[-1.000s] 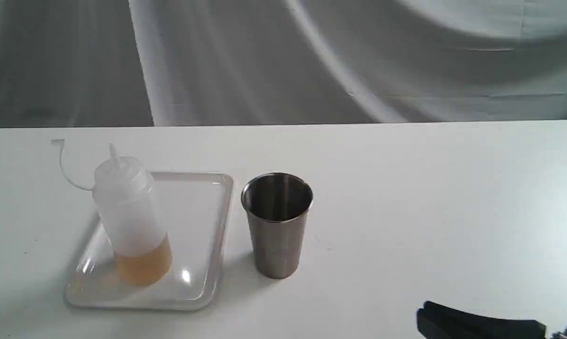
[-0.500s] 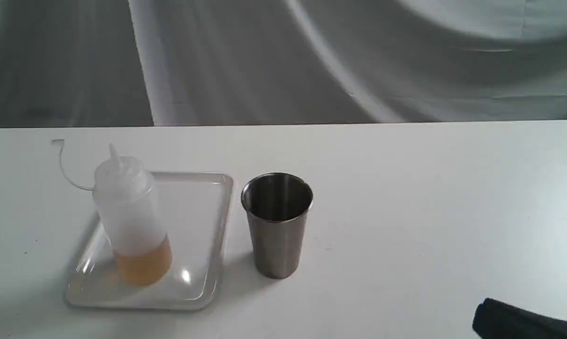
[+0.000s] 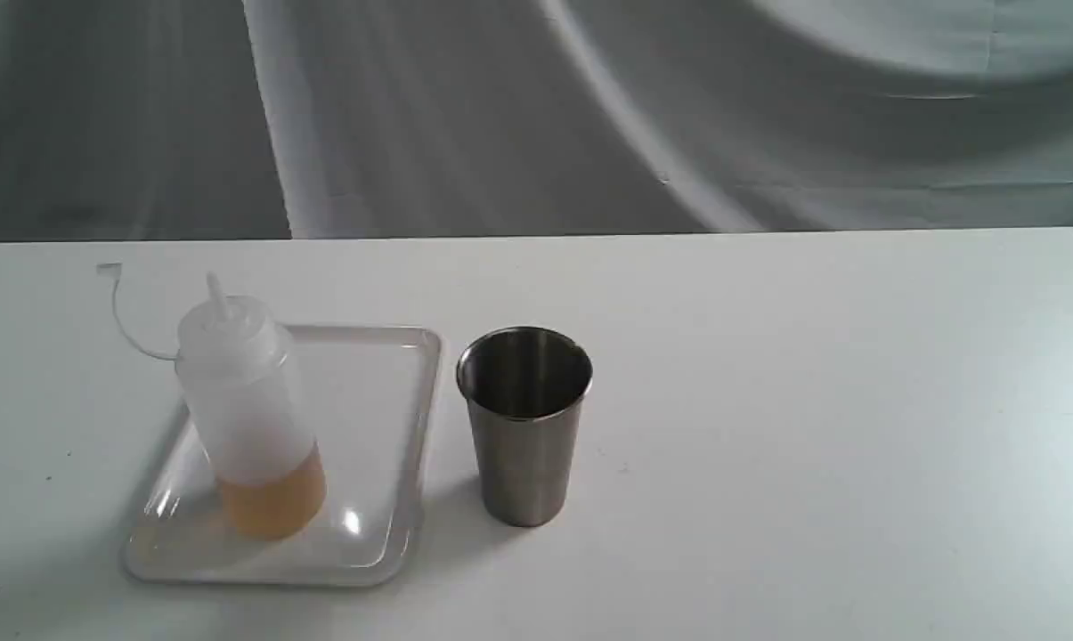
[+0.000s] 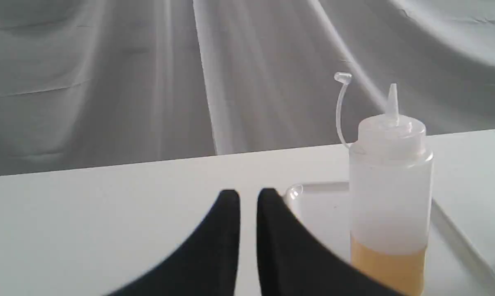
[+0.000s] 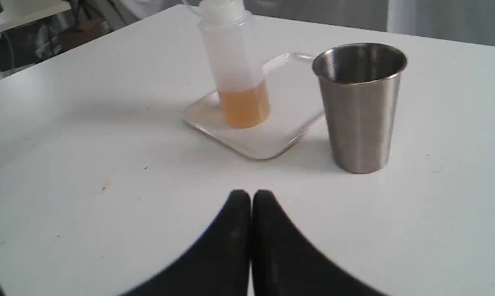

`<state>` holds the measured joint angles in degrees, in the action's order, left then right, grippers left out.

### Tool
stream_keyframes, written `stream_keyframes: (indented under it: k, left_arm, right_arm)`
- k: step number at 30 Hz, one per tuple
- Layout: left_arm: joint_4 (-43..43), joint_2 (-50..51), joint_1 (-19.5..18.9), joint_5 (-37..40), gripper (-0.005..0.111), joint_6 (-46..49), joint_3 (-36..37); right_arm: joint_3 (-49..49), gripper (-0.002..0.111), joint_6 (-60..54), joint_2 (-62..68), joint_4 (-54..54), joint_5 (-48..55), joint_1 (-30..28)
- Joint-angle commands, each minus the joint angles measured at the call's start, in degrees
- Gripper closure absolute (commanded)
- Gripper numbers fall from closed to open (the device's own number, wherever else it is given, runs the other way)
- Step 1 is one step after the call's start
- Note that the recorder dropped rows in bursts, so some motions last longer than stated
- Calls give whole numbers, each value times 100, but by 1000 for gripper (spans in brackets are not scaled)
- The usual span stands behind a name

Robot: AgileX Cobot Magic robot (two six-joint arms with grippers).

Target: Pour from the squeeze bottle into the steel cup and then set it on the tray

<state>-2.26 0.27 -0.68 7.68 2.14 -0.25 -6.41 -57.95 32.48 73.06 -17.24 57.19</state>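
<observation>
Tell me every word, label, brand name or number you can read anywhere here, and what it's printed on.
There are none to read in any view.
The squeeze bottle is plain translucent plastic with no label.
The steel cup is bare brushed metal.
The tray, the table and the backdrop cloth carry no writing.

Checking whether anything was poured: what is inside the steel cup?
Only the dark upper inner wall of the steel cup shows; its bottom is hidden behind the near wall, so any liquid cannot be seen.
</observation>
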Motion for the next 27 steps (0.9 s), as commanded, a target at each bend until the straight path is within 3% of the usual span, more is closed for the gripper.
stream_keyframes:
  k: [1, 14, 19, 27]
  left_arm:
    - [-4, -27, 28, -9, 98, -15, 25]
    - [-4, -27, 28, -9, 98, -30, 25]
    - [-4, -27, 28, -9, 98, -30, 25]
    - [-4, -27, 28, -9, 98, -16, 25]
  right_arm:
    - [26, 108, -57, -32, -19, 341, 11]
    - [641, 108, -55, -1230, -507, 908, -160]
    - [641, 108, -55, -1755, -1121, 1186, -822]
    - [641, 108, -98, -1949, -1158, 2308, -2276]
